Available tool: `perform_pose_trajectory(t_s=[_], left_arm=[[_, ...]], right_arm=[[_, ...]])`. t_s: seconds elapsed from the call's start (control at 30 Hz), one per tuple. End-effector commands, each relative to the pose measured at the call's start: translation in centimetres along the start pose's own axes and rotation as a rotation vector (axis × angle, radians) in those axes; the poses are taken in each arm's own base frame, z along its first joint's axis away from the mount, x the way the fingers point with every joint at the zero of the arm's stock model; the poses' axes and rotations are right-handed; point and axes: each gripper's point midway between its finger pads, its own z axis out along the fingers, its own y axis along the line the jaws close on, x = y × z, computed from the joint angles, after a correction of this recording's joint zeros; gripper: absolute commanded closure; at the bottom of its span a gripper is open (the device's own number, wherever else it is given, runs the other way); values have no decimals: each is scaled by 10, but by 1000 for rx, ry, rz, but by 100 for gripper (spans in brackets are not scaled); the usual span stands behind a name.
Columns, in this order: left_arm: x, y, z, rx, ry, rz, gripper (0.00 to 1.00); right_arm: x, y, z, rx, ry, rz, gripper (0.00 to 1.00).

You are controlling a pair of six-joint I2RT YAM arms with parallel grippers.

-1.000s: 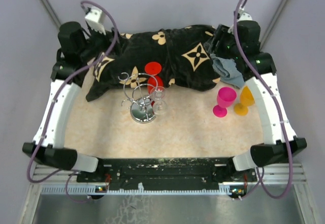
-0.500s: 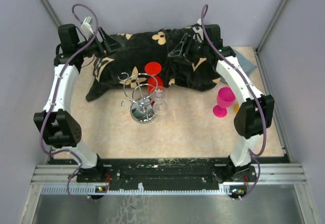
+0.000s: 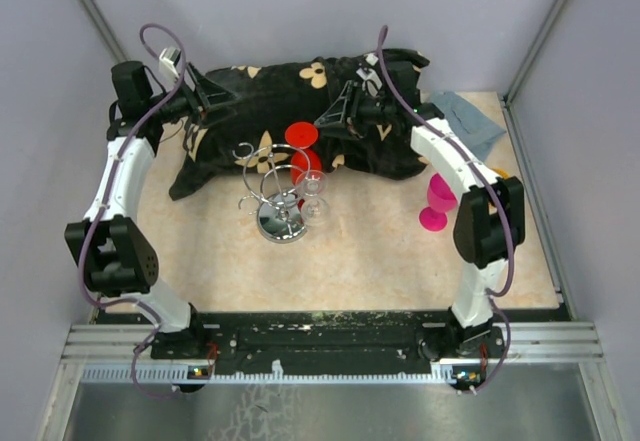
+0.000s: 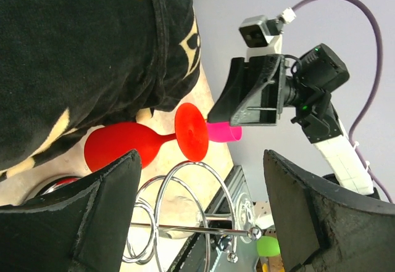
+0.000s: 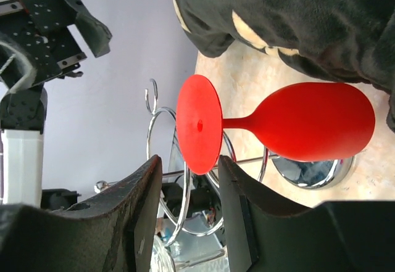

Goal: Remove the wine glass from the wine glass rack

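The left pincer [image 3: 213,94] hangs wide open and empty over the black cloth [image 3: 280,101] near the counter's [image 3: 380,251] far-left corner. Left of centre stands the chrome wine glass rack [image 3: 262,161], with a red wine glass [image 3: 305,164] hanging bowl-down from its loops. The right pincer [image 3: 334,111], partly open, grips nothing.

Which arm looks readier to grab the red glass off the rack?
Probably right: the right gripper faces the red glass closely, its foot centred between the fingers; the left gripper sits farther off.
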Motion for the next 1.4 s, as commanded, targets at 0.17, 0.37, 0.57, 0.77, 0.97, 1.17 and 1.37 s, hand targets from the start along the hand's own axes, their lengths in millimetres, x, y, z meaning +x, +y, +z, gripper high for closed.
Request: perform_pose_trajectory(t_s=[0.17, 0.37, 0.57, 0.77, 0.97, 1.17, 1.37], left_arm=[[2, -23, -13, 24, -15, 65, 15], [3, -24, -13, 28, -10, 65, 16], [3, -19, -10, 27, -4, 56, 17], [1, -19, -10, 30, -2, 55, 17], [2, -16, -8, 29, 3, 40, 17], [1, -15, -7, 32, 7, 32, 17], [-1, -12, -5, 33, 8, 26, 18]], right_arm=[[10, 6, 21, -43, 46, -49, 59], [10, 7, 20, -43, 40, -48, 70], [10, 6, 21, -46, 39, -45, 100], [9, 10, 21, -71, 26, -29, 100], [-9, 19, 12, -118, -38, 10, 100], [-28, 18, -7, -114, -100, 26, 100], [-29, 15, -23, -109, -121, 33, 100]])
